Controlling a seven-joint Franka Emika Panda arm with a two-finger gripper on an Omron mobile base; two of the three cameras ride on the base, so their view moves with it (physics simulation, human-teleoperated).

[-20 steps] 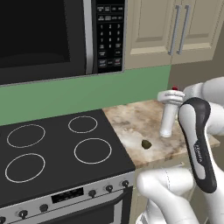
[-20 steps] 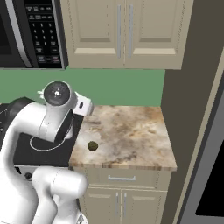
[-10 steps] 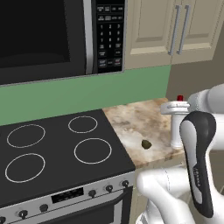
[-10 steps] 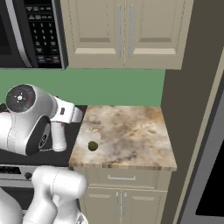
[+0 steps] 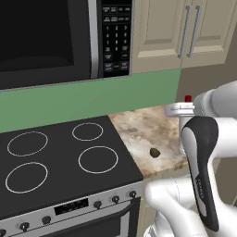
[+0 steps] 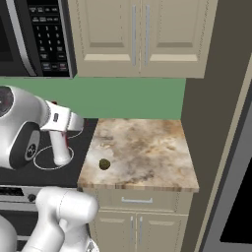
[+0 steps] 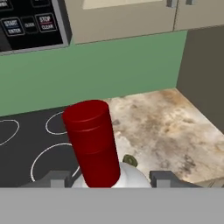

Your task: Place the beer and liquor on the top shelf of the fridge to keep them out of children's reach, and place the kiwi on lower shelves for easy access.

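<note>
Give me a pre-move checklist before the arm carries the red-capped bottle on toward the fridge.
1. Liquor in the gripper: ok, it hangs off the surface, a finger on each side of it.
2. Bottle upright: ok, its red cap is on top.
3. Bottle clear of the stovetop below: ok in the right base view.
4. Kiwi undisturbed on the counter: ok, lying apart from the bottle.
5. Fridge door open: cannot tell.
6. Beer location: cannot tell.
</note>
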